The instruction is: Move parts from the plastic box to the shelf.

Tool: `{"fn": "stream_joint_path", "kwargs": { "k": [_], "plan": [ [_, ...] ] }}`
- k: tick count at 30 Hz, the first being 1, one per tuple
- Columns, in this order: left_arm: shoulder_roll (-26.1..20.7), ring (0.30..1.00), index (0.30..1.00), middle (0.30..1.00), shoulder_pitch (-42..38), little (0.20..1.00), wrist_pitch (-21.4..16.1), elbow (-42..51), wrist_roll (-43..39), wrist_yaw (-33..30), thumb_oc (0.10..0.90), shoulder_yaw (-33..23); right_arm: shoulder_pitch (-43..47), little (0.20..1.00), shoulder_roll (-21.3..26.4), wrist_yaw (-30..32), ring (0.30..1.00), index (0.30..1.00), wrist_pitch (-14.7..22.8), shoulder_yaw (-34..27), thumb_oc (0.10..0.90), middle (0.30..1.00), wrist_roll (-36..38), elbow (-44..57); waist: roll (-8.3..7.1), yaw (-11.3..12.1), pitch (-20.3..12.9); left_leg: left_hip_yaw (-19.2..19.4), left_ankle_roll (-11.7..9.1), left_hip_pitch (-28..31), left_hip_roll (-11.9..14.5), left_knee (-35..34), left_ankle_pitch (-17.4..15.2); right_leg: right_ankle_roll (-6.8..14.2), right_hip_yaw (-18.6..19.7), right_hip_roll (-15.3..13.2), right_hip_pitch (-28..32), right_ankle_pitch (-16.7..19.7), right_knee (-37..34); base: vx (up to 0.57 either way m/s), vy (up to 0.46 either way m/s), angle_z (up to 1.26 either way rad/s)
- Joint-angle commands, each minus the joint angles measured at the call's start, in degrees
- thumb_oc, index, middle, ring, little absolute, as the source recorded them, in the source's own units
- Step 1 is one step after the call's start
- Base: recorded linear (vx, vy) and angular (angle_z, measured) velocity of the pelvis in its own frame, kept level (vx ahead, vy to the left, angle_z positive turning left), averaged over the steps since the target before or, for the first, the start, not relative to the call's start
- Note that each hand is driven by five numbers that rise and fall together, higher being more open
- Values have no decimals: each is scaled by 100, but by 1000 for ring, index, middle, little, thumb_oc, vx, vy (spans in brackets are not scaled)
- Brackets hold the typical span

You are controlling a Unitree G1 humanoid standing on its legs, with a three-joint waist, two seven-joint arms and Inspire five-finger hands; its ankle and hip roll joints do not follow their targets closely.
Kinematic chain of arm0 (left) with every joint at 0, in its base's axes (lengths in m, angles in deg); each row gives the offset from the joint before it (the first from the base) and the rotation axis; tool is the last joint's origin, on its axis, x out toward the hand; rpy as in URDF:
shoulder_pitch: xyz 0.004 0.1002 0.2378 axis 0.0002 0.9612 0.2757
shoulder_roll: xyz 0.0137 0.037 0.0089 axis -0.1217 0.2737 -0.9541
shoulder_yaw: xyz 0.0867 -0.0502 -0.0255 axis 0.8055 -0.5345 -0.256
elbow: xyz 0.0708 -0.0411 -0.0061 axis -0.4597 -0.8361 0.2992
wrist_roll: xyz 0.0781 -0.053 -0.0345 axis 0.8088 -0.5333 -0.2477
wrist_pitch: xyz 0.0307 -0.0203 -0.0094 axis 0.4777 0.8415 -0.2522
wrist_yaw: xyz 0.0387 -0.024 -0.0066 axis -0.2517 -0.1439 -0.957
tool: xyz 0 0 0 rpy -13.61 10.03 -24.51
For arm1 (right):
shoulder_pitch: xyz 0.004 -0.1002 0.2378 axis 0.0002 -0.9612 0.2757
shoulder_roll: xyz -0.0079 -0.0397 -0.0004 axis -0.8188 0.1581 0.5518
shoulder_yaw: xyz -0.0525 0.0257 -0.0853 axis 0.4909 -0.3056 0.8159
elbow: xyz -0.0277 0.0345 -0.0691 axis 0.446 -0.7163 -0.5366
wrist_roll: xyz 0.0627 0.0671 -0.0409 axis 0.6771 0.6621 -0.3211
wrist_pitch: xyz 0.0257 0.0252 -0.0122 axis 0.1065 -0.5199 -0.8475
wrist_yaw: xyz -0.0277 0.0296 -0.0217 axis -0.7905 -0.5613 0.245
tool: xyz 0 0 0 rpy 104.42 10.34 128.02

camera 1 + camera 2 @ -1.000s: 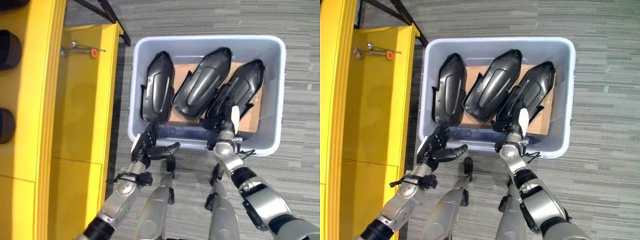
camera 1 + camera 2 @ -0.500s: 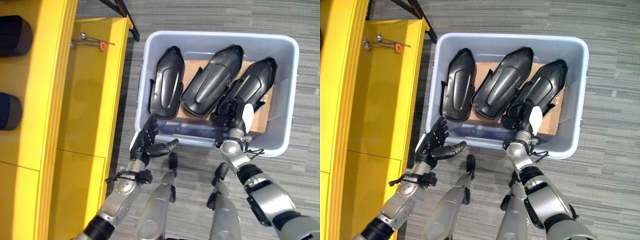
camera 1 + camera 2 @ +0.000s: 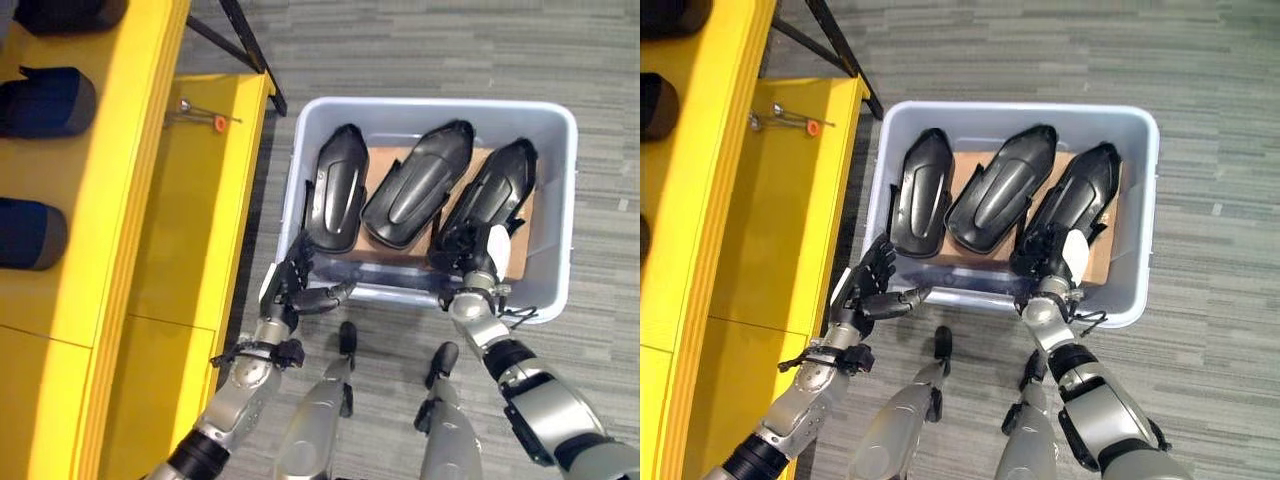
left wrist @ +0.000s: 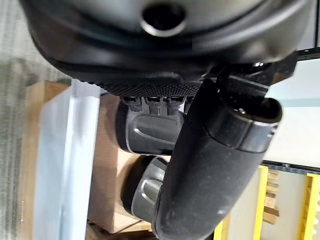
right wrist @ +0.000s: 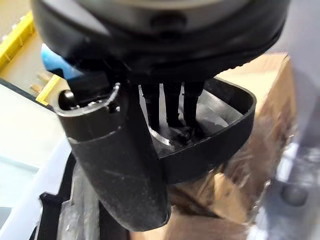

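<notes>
Since the earlier frames the right hand (image 3: pixel 1052 252) has reached deeper over the near wall of the plastic box (image 3: pixel 568 200) onto the near end of the right-most part (image 3: pixel 495 195). Its fingers (image 5: pixel 170 102) dip into that part's hollow end and are closing on it. The left hand (image 3: pixel 297 285) has stayed outside the box's near-left corner, at about 7 o'clock, fingers spread and holding nothing.

Three glossy black parts lie side by side in the box: the left part (image 3: pixel 335 195), the middle part (image 3: pixel 415 185) and the right-most one, all resting on one sheet of cardboard (image 3: pixel 378 165).

The box stands on grey striped carpet (image 3: pixel 450 45). At 9 o'clock stands the yellow shelf (image 3: pixel 190 220), carrying three dark parts (image 3: pixel 45 102) on its upper level, with an orange-tipped metal tool (image 3: pixel 205 120) below.
</notes>
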Motion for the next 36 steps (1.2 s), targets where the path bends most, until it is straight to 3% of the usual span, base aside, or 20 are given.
{"fn": "stream_joint_path", "kwargs": {
  "k": [1,9,14,18,28,36],
  "plan": [
    [-231,1000,1000,1000,-184,1000,-514,415,283,-22,900,-133,-264,300,-262,-509,300,300,124,137,400,300,-391,736,-416,113,-153,185,-105,284,300,230,-544,505,209,-489,306,-281,315,18,-64,-9],
    [-414,1000,1000,1000,242,1000,-398,313,395,169,900,-616,-1062,300,216,-796,300,300,209,-220,400,300,-833,2673,-774,-133,-735,372,-206,959,562,-98,-498,460,360,-213,663,-416,189,57,-90,-21],
    [-457,1000,1000,1000,584,1000,-323,256,500,352,900,-937,-1613,300,374,-1129,300,300,363,-428,400,300,-1037,3641,-864,-264,-1165,506,-267,1336,680,-326,-434,446,413,-75,907,-495,91,77,-74,-21],
    [-369,1000,1000,1000,852,1000,-269,195,594,454,900,-1187,-2029,300,581,-1427,300,300,546,-610,400,300,-1224,4655,-851,-393,-1550,627,-337,1578,783,-438,-397,421,489,53,1101,-541,-35,70,-74,-11],
    [-161,1000,1000,1000,1301,1000,-183,192,788,557,900,-1542,-2700,300,771,-1755,300,300,806,-896,400,300,-1331,6005,-730,-580,-2008,775,-411,1962,969,-438,-405,306,653,258,1351,-774,34,36,-64,-12],
    [-34,1000,1000,1000,1534,1000,-188,313,781,513,900,-1725,-2425,300,1033,-1808,300,300,944,-784,400,300,-1693,6554,-603,-539,-1987,722,-593,2034,1298,-277,-167,22,612,595,1455,-1203,364,-20,-131,0]
  ]
}}
